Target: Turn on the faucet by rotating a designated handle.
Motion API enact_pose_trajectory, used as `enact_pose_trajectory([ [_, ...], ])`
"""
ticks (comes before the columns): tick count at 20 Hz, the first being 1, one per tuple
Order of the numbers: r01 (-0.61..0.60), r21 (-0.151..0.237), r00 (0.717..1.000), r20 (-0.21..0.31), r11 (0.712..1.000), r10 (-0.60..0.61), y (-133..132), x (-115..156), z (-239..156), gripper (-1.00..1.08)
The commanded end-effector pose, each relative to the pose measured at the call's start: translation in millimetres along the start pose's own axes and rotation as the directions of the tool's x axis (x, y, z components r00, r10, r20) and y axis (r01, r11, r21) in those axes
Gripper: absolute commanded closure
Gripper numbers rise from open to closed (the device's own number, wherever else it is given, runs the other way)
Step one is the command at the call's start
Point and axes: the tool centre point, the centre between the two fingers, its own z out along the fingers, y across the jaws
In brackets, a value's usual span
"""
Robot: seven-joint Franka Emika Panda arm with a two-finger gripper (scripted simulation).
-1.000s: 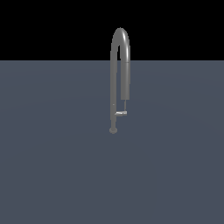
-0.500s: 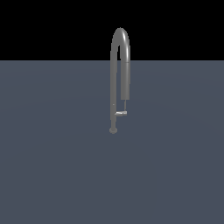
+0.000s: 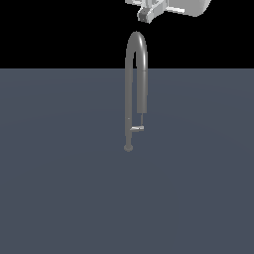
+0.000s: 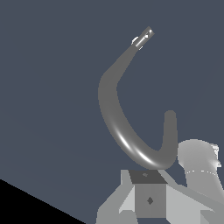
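A tall grey faucet with an arched spout stands on the dark floor in the exterior view. The handle, a short light-silver stub, sticks sideways from the stem low down, toward the exterior view's right. My gripper is at the top edge, just above the arch and apart from it. The wrist view looks down on the faucet with the handle far off. My gripper sits close over the arch; how its jaws stand does not show.
The faucet stands alone on a flat dark blue-grey floor. Black background lies behind its upper part. A pale rounded part of my arm shows beside the gripper in the wrist view.
My arm has come into the exterior view at the top edge above the faucet's arch. The faucet and handle have not moved.
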Motion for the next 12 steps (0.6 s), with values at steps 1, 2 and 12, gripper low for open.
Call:
enact_pose_trajectory([
  [1, -0.035, 0.033, 0.998, 0.044, 0.999, 0.033, -0.8, 16.1, 3.1, 1.08],
  [2, -0.049, 0.045, 0.997, 0.062, 0.998, 0.047, -0.9, 22.6, 4.6, 1.08],
  [12, -0.215, 0.161, 0.951, 0.260, 0.963, 0.169, 1.4, 88.4, 27.2, 1.08],
])
